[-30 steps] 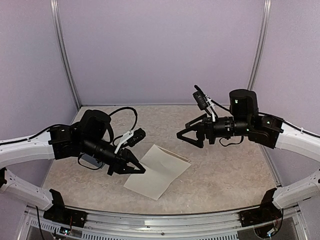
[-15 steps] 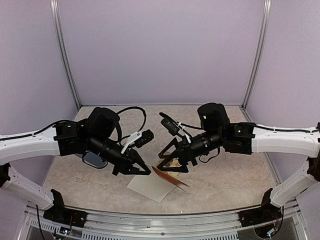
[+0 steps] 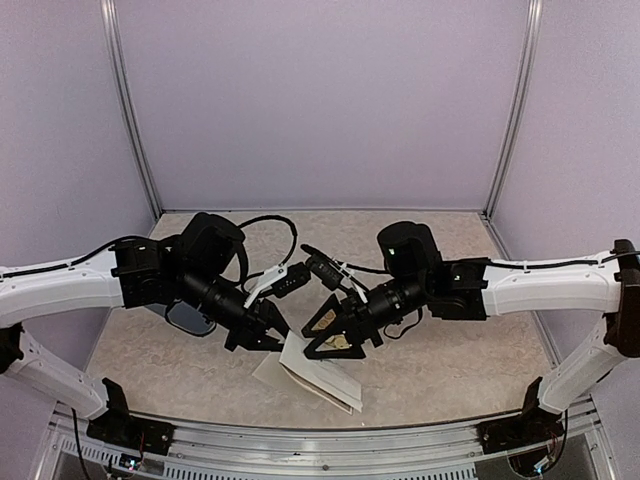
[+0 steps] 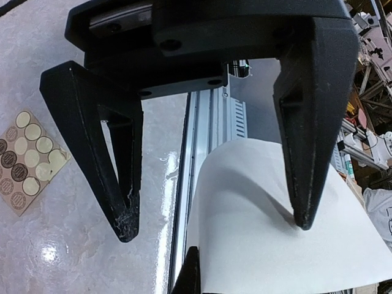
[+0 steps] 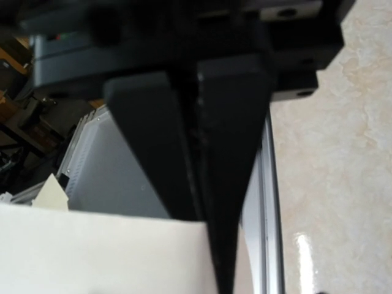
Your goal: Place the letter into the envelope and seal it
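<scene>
The letter (image 3: 318,378) is held up well above the table, white back up, with its left edge curled over. My left gripper (image 3: 272,338) is shut on that edge. My right gripper (image 3: 310,342) is open just right of it, low over the sheet. One wrist view shows wide jaws straddling the curved letter (image 4: 263,239), one fingertip (image 4: 300,222) touching it. The other wrist view shows jaws pressed together on the letter's (image 5: 98,251) edge. The blue-grey tray (image 3: 186,318) lies mostly hidden under my left arm.
A tan sheet of round stickers (image 3: 338,342) lies on the table beneath the right gripper, also seen as a sticker sheet (image 4: 27,156) beside the letter. The metal rail (image 3: 330,435) of the front edge runs just beyond the letter.
My right arm swung left and down to the letter, its jaws narrowing slightly. The left gripper kept hold of the letter while the right one bent it over, uncovering the sticker sheet.
</scene>
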